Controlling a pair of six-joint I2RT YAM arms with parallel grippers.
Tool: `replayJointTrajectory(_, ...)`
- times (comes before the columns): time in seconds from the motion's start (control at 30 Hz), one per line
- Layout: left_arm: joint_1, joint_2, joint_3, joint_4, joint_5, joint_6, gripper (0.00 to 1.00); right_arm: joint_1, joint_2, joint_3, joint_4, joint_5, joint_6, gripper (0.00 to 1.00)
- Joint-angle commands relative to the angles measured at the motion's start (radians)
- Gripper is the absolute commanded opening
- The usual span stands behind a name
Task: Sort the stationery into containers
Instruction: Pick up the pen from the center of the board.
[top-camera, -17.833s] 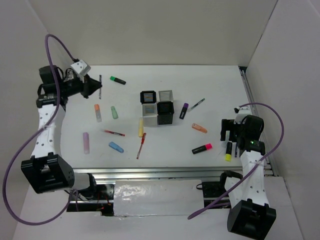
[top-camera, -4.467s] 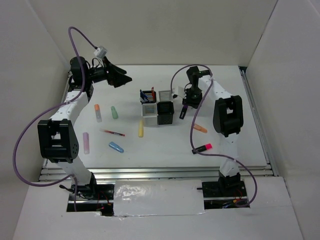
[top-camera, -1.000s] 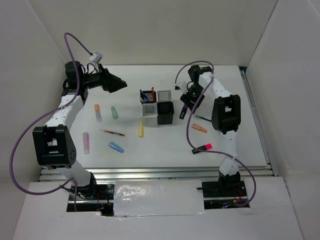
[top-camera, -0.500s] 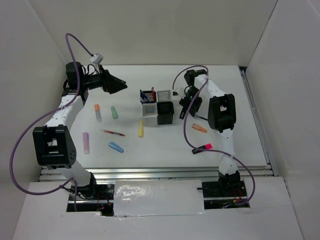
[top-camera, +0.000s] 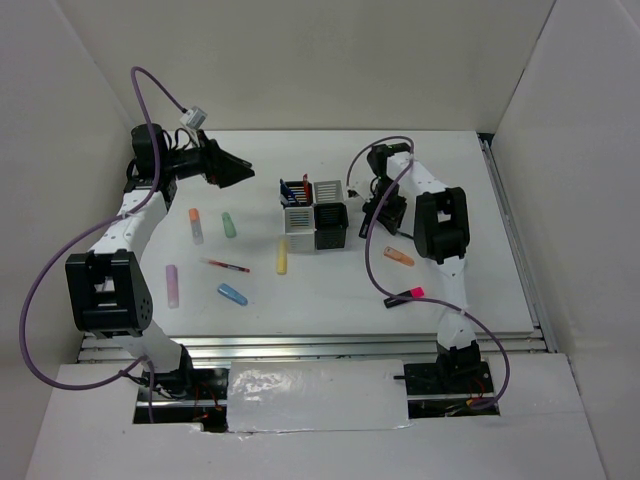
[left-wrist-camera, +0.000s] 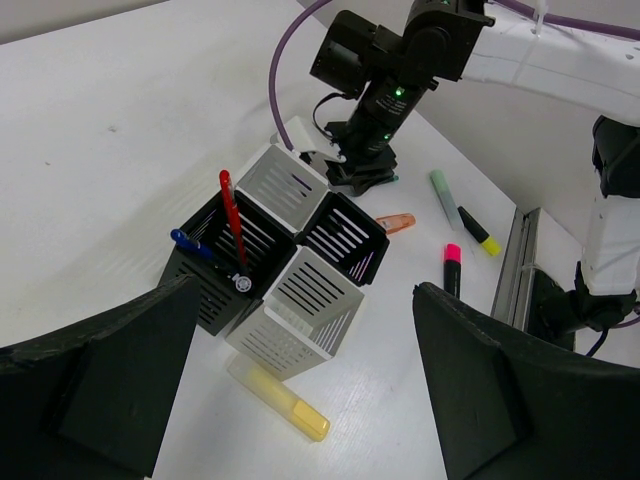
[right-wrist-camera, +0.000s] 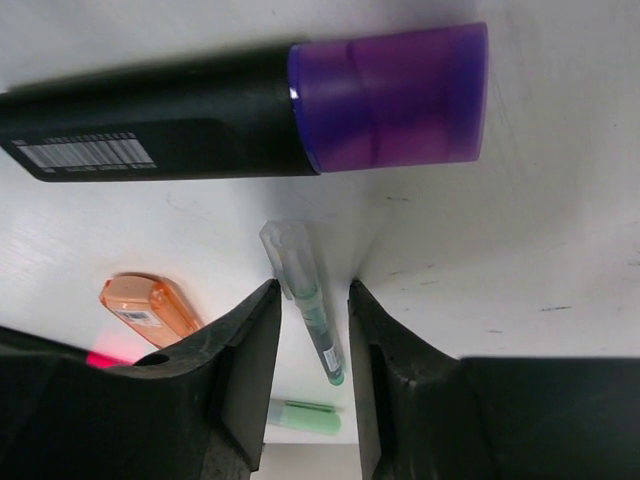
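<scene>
The containers (top-camera: 331, 190), a 2x2 block of black and silver slotted cups, stand mid-table; the back-left black cup (left-wrist-camera: 205, 262) holds a red pen and a blue pen. My right gripper (top-camera: 380, 214) is down at the table just right of the block. In the right wrist view its jaws (right-wrist-camera: 312, 290) stand close on either side of a thin green pen (right-wrist-camera: 318, 335) with a clear cap, with small gaps showing. A purple-capped black highlighter (right-wrist-camera: 240, 110) lies just beyond. My left gripper (top-camera: 226, 168) hangs wide open above the table's back left, holding nothing.
An orange marker (top-camera: 398, 256) and a pink-ended highlighter (top-camera: 404, 296) lie right of the block. A yellow marker (top-camera: 281, 257), a red pen (top-camera: 229, 266), and blue (top-camera: 232, 294), lilac (top-camera: 172, 285), orange (top-camera: 195, 225) and green (top-camera: 229, 224) markers lie to its left.
The right gripper has moved across and dropped to the table beside the block and its jaws have narrowed around the thin green pen. The left arm has moved sideways and its gripper has opened.
</scene>
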Motion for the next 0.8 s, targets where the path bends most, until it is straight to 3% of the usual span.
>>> replayJointTrajectory(0.0,0.004,-0.032,-0.001,0.038,0.013,-0.006,0.99,-0.004,0.029,0.015,-0.024,0.050,-0.011,0.40)
replayJointTrajectory(0.2,0.004,-0.026,0.004,0.030,0.007,-0.003,0.99,-0.013,0.036,-0.005,-0.027,0.068,-0.004,0.26)
replayJointTrajectory(0.33,0.004,-0.030,0.000,0.038,0.001,-0.010,0.99,-0.031,0.033,0.038,-0.030,0.050,0.024,0.02)
replayJointTrajectory(0.57,0.013,-0.084,-0.048,0.088,-0.048,-0.024,0.99,-0.085,-0.074,0.103,0.052,-0.005,0.140,0.00)
replayJointTrajectory(0.77,0.060,-0.155,-0.111,0.142,-0.126,-0.079,0.99,-0.099,-0.253,0.097,0.253,-0.051,0.303,0.00)
